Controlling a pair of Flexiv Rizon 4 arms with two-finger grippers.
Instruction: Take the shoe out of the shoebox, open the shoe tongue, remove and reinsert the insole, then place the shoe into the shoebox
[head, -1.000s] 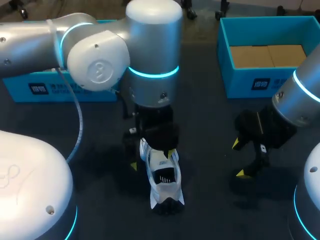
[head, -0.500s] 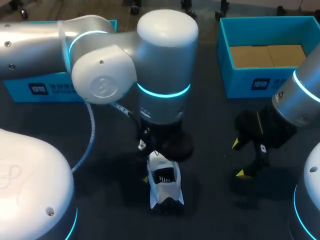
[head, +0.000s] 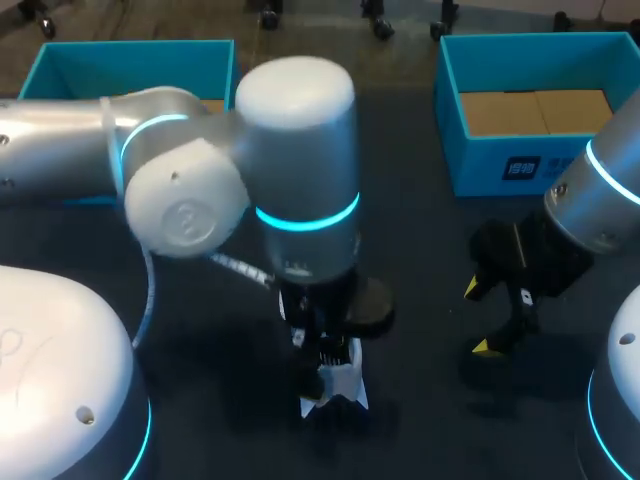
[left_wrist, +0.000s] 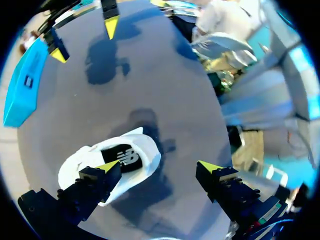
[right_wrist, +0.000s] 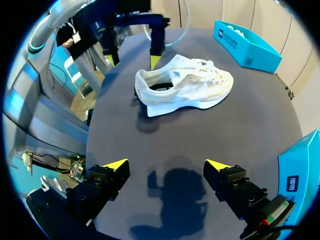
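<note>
Shoe (head: 340, 385): out of the shoebox (head: 470, 170), upright on its sole on the table (head: 420, 250), close to the near edge and about midway along it. Shoebox at the far right corner, well apart. Insole (left_wrist: 125, 157) seated inside, dark, visible through the shoe's opening.

Left end effector (left_wrist: 159, 167): open, gripping nothing. One finger (right_wrist: 155, 60) at the heel-side collar (right_wrist: 150, 79), the other outside the shoe, off to its side. Contact with the collar: cannot tell.

Right end effector (right_wrist: 166, 165): open, empty, near the right edge, well apart from the shoe. Braces nothing.

Hazards, as judged:
- Unrestrained shoe. Likely to slide toward the near edge or tip onto its side under any press on the collar.
- Wrong pinch. Likely to catch the collar wall, or wall and insole together, on closing in this stance, and so to lift the whole shoe instead of freeing the insole.
- Apparently laced up, with the tongue (right_wrist: 182, 74) not pulled open. Likely to fold or jam the insole on the way out through a narrow throat, and to leave it creased or riding up at the heel on reinsertion.
- Crowding. Risks finger-to-finger contact if the right end effector is brought in to steady the toe.
- Second blue box (head: 130, 65) at the far left corner: possible wrong destination on return.
</note>
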